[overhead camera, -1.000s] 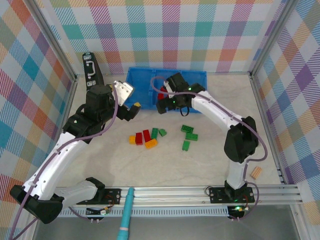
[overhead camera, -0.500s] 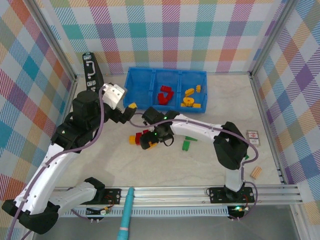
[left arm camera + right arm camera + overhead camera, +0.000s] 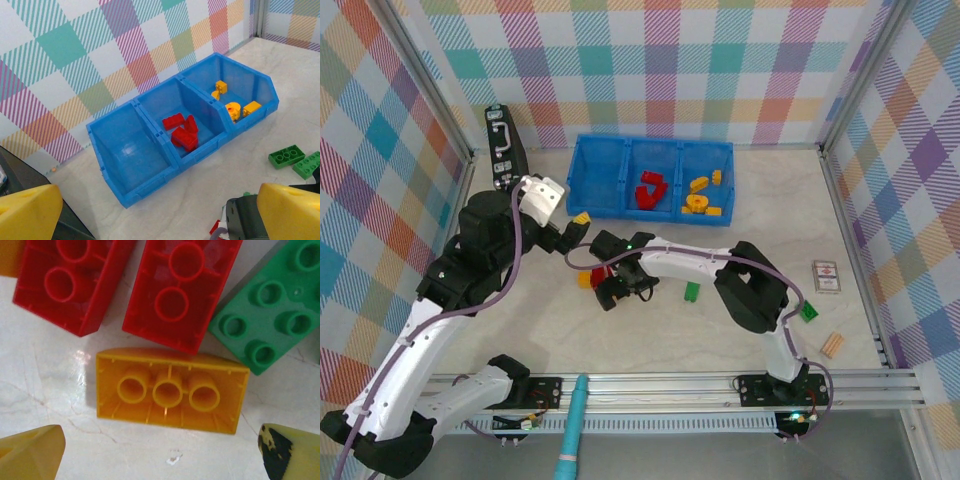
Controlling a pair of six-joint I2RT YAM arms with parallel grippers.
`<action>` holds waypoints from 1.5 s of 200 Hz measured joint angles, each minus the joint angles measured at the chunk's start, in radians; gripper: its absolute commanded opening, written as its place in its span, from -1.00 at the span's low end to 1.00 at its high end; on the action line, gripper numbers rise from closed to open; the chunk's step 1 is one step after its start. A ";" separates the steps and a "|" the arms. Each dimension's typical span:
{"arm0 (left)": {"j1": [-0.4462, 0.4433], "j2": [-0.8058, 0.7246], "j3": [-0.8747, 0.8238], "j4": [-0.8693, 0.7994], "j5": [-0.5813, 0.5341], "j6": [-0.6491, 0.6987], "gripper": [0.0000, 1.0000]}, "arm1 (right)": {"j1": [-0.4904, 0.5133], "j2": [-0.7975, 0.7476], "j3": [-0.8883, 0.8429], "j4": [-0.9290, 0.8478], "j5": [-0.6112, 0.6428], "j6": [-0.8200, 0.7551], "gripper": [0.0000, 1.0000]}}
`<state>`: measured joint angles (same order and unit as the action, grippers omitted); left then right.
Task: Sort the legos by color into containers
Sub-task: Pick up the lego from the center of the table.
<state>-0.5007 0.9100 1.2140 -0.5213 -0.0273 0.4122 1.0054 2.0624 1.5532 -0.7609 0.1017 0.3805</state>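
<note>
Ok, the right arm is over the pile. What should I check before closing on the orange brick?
1. Right fingers open: ok, spread wide and gripping nothing.
2. Orange brick centred between them: ok sideways; it lies hollow side up.
3. Fingers low enough to grip: cannot tell.
4. Neighbours clear: not ok; a red brick and a green brick crowd its far edge.
5. Destination ready: ok; the blue tray has a compartment holding yellow-orange pieces.
6. Left fingers out of the way: ok, open and held beside the pile, apart from the right arm.
</note>
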 measured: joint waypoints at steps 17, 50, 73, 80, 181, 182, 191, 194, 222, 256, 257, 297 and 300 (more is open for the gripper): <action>0.000 0.003 0.000 0.000 0.000 0.000 1.00 | 0.000 0.027 0.018 0.006 0.010 -0.001 0.98; 0.000 0.007 0.000 0.000 0.000 0.000 0.99 | 0.000 0.062 0.027 0.011 0.025 -0.003 1.00; 0.002 0.015 0.000 0.001 0.000 0.000 0.99 | 0.000 0.062 0.029 0.011 0.034 -0.003 0.89; 0.004 0.018 0.000 0.001 0.000 0.000 1.00 | 0.000 0.062 0.029 0.011 0.037 -0.003 0.84; 0.020 0.053 0.000 0.003 0.001 -0.001 0.99 | -0.004 0.085 0.060 -0.018 0.074 -0.006 0.14; 0.020 0.054 0.000 0.003 0.001 -0.002 0.99 | -0.004 0.085 0.060 -0.019 0.074 -0.005 0.13; 0.022 0.057 0.000 0.003 0.001 -0.003 1.00 | -0.005 0.085 0.060 -0.019 0.075 -0.006 0.10; 0.023 0.058 0.000 0.003 0.002 -0.003 1.00 | -0.005 0.085 0.061 -0.019 0.075 -0.006 0.09; 0.029 0.067 0.000 0.004 0.005 -0.004 1.00 | -0.005 0.084 0.061 -0.022 0.079 -0.006 0.09; 0.043 0.082 0.000 0.004 0.005 -0.008 0.99 | -0.022 0.044 0.033 -0.045 0.122 0.002 0.09; 0.044 0.083 0.000 0.004 0.005 -0.008 1.00 | -0.023 0.042 0.032 -0.046 0.123 0.002 0.09; 0.066 0.111 0.000 0.004 0.013 -0.024 1.00 | -0.082 -0.101 0.013 -0.077 0.164 0.001 0.09; 0.068 0.113 0.000 0.004 0.014 -0.026 1.00 | -0.087 -0.111 0.013 -0.077 0.166 0.000 0.09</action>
<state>-0.4328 1.0225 1.2140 -0.5171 -0.0135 0.3866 0.9188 1.9511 1.5661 -0.8379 0.2672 0.3805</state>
